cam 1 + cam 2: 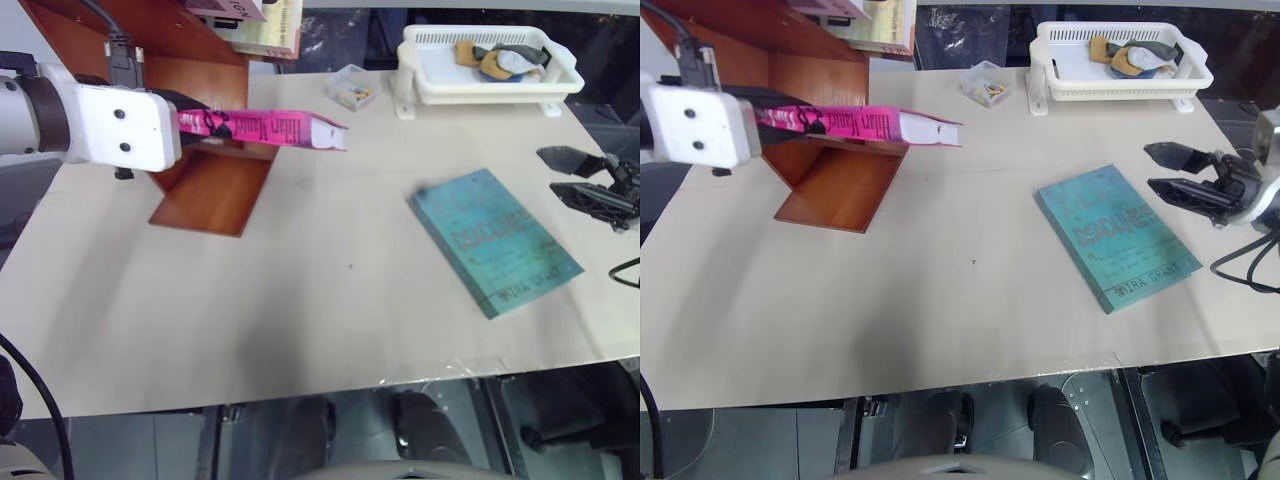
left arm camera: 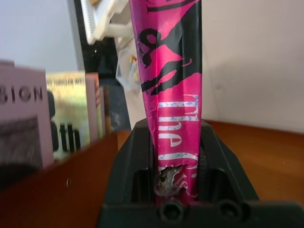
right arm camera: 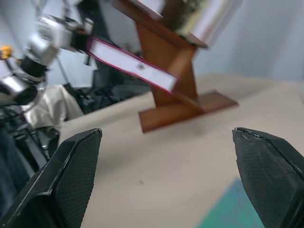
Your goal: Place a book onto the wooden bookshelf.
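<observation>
The left gripper (image 1: 185,122) is clamping the pink book (image 1: 270,128) by one end, upper left, before the bookshelf (image 1: 195,60). Thick, stiff book: not sagging. The right gripper (image 1: 1170,172) is gaping empty.

The left gripper (image 2: 178,187), clamped on the pink book (image 1: 265,127), hangs beside the wooden bookshelf (image 1: 205,190); pale books (image 2: 71,118) occupy the upper board. Bare table (image 1: 300,290) lies between it and the right gripper (image 1: 1175,172), beside the teal book (image 1: 1118,236).

Pale beige table (image 1: 300,300); dark floor beneath front edge.
</observation>
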You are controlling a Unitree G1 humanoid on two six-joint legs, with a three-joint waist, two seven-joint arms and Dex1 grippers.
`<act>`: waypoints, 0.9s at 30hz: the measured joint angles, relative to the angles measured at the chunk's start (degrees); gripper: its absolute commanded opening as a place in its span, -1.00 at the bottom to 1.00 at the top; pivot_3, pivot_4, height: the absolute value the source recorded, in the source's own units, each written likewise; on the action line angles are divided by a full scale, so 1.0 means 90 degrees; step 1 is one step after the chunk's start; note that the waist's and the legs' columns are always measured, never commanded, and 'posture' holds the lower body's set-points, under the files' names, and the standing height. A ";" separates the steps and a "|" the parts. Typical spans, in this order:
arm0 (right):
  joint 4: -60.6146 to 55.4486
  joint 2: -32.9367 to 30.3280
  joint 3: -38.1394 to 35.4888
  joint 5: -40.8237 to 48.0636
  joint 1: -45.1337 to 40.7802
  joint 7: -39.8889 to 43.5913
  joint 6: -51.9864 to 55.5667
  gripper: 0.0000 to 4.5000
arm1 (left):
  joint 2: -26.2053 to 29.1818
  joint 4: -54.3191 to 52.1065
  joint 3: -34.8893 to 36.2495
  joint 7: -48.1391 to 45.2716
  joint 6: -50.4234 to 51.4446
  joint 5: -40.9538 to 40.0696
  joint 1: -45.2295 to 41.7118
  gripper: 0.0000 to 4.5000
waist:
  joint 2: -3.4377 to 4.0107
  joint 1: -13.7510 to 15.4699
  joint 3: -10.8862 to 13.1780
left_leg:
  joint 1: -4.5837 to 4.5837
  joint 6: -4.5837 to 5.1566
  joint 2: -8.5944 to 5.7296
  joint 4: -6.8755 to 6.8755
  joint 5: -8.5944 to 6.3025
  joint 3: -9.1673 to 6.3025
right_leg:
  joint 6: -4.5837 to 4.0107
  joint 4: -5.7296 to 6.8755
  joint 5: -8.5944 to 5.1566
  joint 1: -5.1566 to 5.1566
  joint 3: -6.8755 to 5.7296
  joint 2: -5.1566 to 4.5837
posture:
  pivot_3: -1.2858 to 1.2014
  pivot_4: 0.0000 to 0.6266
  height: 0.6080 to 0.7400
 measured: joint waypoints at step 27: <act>-0.0451 -0.0167 0.0163 0.0137 -0.0036 0.0009 -0.0126 1.00 | 0.0072 0.1958 -0.0205 0.0309 -0.1543 0.0413 -0.0258 -0.76 | 0.0001 -0.0053 0.0001 | -0.0010 0.0000 0.0000 0.0000 0.0000 0.0009 | 0.0000 0.0007 0.0000 -0.0021 0.0005 -0.0001 | 0.03 -0.52 1.00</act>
